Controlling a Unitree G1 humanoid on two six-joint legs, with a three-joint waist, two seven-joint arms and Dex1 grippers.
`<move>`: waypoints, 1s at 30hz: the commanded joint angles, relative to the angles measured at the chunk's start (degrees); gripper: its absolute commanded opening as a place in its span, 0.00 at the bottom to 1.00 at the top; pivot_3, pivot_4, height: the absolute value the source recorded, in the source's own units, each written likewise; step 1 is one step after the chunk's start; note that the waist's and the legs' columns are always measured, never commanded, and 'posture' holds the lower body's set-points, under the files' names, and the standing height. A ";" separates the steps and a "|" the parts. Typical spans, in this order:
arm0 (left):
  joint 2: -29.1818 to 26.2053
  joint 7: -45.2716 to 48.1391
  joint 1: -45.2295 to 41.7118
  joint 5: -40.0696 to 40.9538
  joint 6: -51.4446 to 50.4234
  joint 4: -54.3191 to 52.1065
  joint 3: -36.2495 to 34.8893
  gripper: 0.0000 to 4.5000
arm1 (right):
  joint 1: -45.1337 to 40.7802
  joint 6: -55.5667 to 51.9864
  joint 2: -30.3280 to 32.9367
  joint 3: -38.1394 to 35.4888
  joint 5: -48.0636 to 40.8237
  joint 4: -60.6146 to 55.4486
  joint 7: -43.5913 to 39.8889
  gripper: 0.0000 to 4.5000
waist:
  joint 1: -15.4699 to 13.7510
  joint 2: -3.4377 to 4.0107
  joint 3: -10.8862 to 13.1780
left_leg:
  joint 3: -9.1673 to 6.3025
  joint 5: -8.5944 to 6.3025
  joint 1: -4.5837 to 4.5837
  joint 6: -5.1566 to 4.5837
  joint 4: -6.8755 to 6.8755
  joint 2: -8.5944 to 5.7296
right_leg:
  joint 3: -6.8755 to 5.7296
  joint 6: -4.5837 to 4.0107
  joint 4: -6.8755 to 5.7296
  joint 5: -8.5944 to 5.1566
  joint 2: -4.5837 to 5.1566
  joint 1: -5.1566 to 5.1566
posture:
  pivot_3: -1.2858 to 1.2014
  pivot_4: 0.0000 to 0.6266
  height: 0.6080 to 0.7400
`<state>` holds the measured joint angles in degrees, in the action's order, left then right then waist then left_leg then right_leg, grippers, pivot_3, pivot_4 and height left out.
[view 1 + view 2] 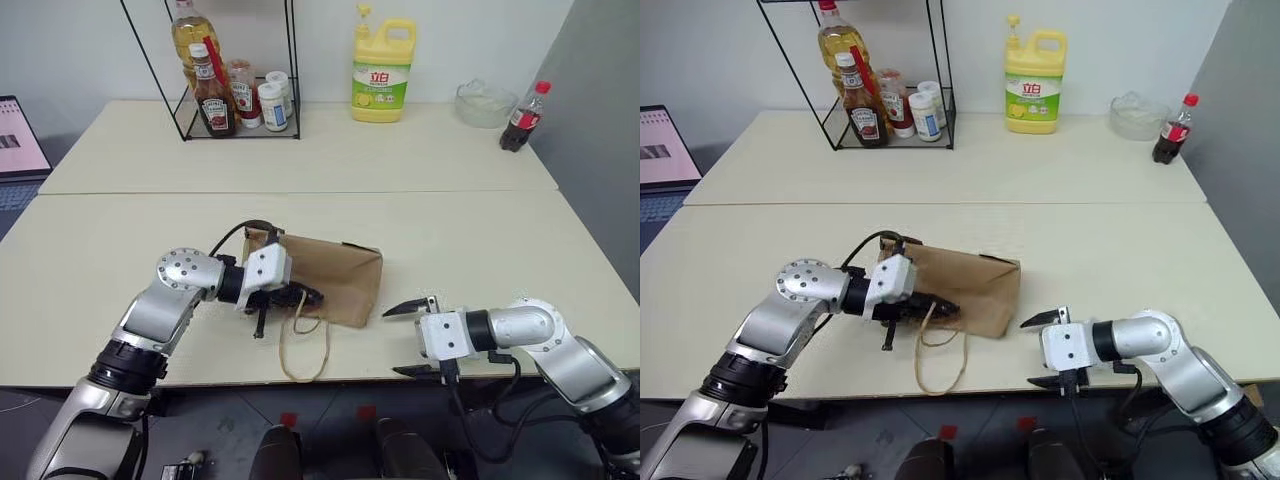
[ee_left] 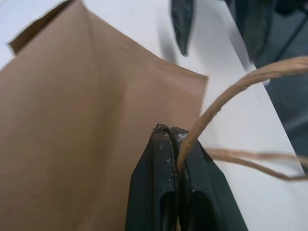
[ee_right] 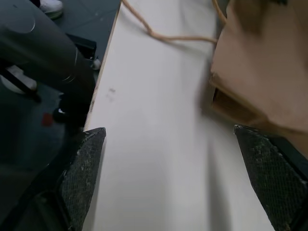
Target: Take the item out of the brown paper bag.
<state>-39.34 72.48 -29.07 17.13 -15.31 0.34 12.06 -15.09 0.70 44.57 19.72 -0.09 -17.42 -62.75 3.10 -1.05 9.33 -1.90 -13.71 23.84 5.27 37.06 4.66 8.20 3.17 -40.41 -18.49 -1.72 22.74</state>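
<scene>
Brown paper bag point(image 1: 335, 280) flat on table point(image 1: 120, 250)

We count one brown paper bag point(image 1: 330, 280), one yellow jug point(image 1: 383, 70), one cola bottle point(image 1: 524, 117), one bowl point(image 1: 484, 104), and two grippers: the left gripper point(image 1: 290, 298) and the right gripper point(image 1: 408, 338).

Item — hidden inside brown paper bag point(image 1: 335, 280)

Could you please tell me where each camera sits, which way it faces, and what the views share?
Left eye: head, looking down at the table; both arms show.
Right eye: same scene from beside it.
Left wrist: along the shut left pincer, pinching a handle of the bag.
Right wrist: along the open right pincer, facing the bag's end.
Shared: the bag appears in all.
</scene>
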 commanded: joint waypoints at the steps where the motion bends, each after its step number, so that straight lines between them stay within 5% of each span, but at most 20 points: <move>1: 1.92 -4.97 -3.24 3.30 -8.64 -2.55 -3.26 0.00 | -1.83 7.64 -2.62 1.42 3.41 1.58 2.44 1.00 | -0.05 0.00 0.00 | -0.06 0.00 -0.02 0.00 0.01 0.00 | -0.05 0.00 0.01 0.00 0.00 -0.05 | 0.52 0.24 1.00; 11: 7.61 -14.81 -9.54 5.76 -23.24 -0.05 -6.79 0.00 | -8.45 38.91 -10.67 5.68 21.62 19.01 19.08 1.00 | -0.24 0.00 0.00 | -0.38 0.01 -0.21 0.02 0.02 -0.02 | -0.39 -0.01 0.25 0.00 0.03 -0.48 | 0.52 0.24 1.00; 22: 8.07 -15.25 -9.63 5.61 -23.88 -0.48 -6.53 0.00 | -12.49 44.16 -19.57 9.08 26.66 27.79 27.50 1.00 | -0.28 0.01 0.00 | -0.70 0.11 -0.20 0.19 0.01 -0.04 | -0.75 -0.05 0.28 -0.01 0.11 -0.66 | 0.52 0.24 1.00; 25: 8.21 -15.52 -9.84 5.67 -23.90 -0.36 -6.66 0.00 | -12.95 44.08 -20.13 9.22 26.02 28.90 27.42 0.86 | -0.35 0.01 0.00 | -0.80 0.10 -0.20 0.19 0.02 -0.07 | -0.84 -0.05 0.31 -0.01 0.15 -0.73 | 0.52 0.24 1.00; 30: 8.33 -16.26 -9.86 6.05 -24.22 -0.71 -6.87 0.00 | -12.74 42.72 -20.80 9.06 23.67 29.33 26.88 0.48 | -0.34 0.01 0.00 | -0.88 0.10 -0.20 0.17 0.01 -0.09 | -0.93 -0.07 0.31 -0.02 0.17 -0.75 | 0.52 0.24 1.00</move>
<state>-31.28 56.76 -37.67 22.34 -39.60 1.06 6.57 -27.41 43.77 24.20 29.39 25.59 12.67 -36.04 2.76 -1.04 9.33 -2.80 -13.62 23.64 5.43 37.07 4.58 7.25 3.10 -40.10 -18.52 -1.56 21.98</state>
